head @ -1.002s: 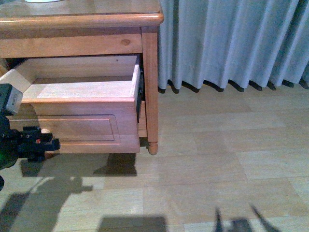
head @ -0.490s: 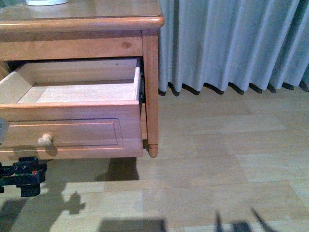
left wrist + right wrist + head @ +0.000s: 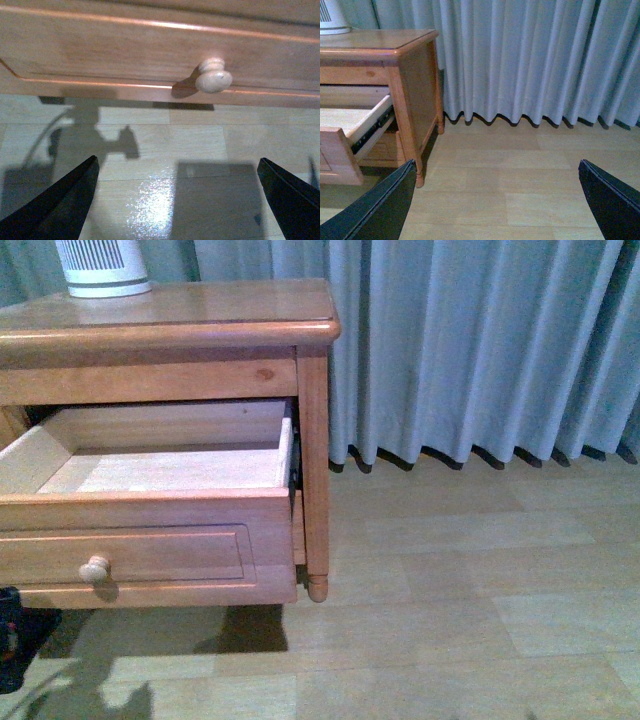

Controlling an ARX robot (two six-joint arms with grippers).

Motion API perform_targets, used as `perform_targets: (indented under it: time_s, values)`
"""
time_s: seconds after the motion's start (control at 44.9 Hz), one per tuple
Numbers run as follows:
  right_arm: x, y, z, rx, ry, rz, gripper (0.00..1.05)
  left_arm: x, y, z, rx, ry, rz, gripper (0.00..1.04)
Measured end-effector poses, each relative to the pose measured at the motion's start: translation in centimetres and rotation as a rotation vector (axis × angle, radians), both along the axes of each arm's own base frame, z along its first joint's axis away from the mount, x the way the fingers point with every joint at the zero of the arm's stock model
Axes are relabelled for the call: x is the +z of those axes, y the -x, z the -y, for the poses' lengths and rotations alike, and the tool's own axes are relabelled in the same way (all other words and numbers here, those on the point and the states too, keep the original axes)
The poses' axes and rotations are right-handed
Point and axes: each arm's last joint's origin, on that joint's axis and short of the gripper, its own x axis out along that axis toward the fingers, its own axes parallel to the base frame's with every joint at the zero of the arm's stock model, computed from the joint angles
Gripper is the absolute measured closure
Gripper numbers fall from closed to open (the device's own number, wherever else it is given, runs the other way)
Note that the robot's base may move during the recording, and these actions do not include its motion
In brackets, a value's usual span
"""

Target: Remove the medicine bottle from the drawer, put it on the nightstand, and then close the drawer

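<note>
The nightstand (image 3: 200, 312) stands at the left, and its upper drawer (image 3: 150, 550) is pulled out. The drawer's pale wood inside (image 3: 170, 468) shows no medicine bottle; the part behind the front panel is hidden. The round knob (image 3: 95, 568) is free. My left gripper (image 3: 177, 160) is open and empty, low over the floor in front of the drawer front (image 3: 125, 45) and below the knob (image 3: 213, 77); only a dark bit of it (image 3: 10, 650) shows in the front view. My right gripper (image 3: 496, 162) is open and empty above the floor, right of the nightstand (image 3: 415, 75).
A large white ribbed cylinder (image 3: 100, 265) stands on the nightstand's back left. A grey curtain (image 3: 480, 340) hangs behind and to the right. Pale wood-pattern floor (image 3: 450, 620) lies right of the nightstand. The drawer's side rail (image 3: 372, 125) shows in the right wrist view.
My left gripper has let go of the knob and dropped down-left, almost out of the front view. The front view has shifted, so the nightstand sits lower in it and more of its top shows.
</note>
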Motion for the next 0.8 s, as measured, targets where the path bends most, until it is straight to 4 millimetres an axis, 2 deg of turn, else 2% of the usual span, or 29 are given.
perform_targets:
  time_s: [0.356, 0.423, 0.579, 0.713, 0.802]
  values:
    - [0.0, 0.0, 0.0, 0.000, 0.000, 0.000, 0.07, 8.5, 2.9, -1.4, -0.058, 0.090, 0.126, 0.06]
    - [0.0, 0.0, 0.0, 0.000, 0.000, 0.000, 0.07, 11.3, 4.7, -1.5, -0.086, 0.130, 0.198, 0.06]
    - [0.0, 0.0, 0.0, 0.000, 0.000, 0.000, 0.07, 14.8, 9.0, -1.3, -0.099, 0.174, 0.296, 0.07]
    - [0.0, 0.0, 0.0, 0.000, 0.000, 0.000, 0.07, 14.9, 11.0, -0.5, 0.083, -0.052, 0.575, 0.26]
    - [0.0, 0.0, 0.0, 0.000, 0.000, 0.000, 0.07, 14.4, 11.8, 0.0, 0.135, -0.095, 0.633, 0.38]
